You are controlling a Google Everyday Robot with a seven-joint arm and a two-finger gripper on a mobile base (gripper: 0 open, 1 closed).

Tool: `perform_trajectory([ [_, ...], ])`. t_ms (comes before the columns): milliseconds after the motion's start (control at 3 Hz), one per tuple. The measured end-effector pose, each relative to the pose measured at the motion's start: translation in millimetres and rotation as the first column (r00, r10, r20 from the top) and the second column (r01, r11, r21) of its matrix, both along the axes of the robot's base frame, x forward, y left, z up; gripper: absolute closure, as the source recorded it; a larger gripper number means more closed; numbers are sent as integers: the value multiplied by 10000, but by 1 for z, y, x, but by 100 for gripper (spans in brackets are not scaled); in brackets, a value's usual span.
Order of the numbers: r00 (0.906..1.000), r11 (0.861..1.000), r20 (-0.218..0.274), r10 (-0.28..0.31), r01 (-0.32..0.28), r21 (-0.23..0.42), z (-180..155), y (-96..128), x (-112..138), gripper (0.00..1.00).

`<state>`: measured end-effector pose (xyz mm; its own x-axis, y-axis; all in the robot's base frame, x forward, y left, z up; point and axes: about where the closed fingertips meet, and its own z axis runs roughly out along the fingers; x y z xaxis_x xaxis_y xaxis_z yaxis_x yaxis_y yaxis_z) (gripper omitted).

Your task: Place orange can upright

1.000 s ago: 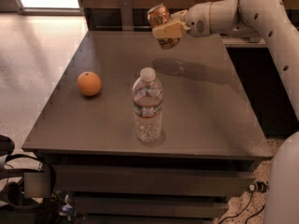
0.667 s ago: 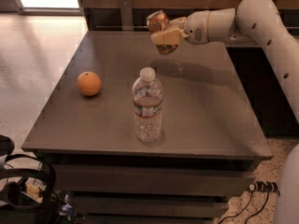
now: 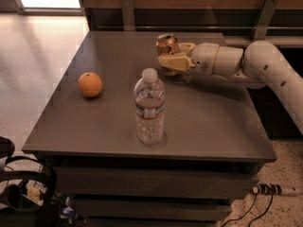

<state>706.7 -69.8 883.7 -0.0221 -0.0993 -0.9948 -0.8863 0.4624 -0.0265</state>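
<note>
The arm reaches in from the right, its gripper (image 3: 168, 56) over the far middle of the dark grey surface (image 3: 213, 122). The tan fingers (image 3: 176, 61) are clamped on the sides of the small coppery orange metal can (image 3: 166, 45), which stands roughly upright with its silver top facing up. Whether its base touches the surface is hard to tell. A clear plastic water bottle (image 3: 150, 109) stands upright nearer the front, and a round orange fruit (image 3: 90, 84) lies to the left.
</note>
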Motion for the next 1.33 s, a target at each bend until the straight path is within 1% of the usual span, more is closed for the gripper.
perform_trajectory([
  [333, 9999, 9996, 162, -27, 23, 279, -14, -4, -1, 100],
  [667, 9998, 9996, 180, -69, 64, 283, -27, -7, 2, 100],
  [1000, 9998, 9996, 180, -68, 63, 284, -24, -7, 2, 88],
  [1333, 9998, 9996, 180, -66, 61, 284, -23, -7, 2, 66],
])
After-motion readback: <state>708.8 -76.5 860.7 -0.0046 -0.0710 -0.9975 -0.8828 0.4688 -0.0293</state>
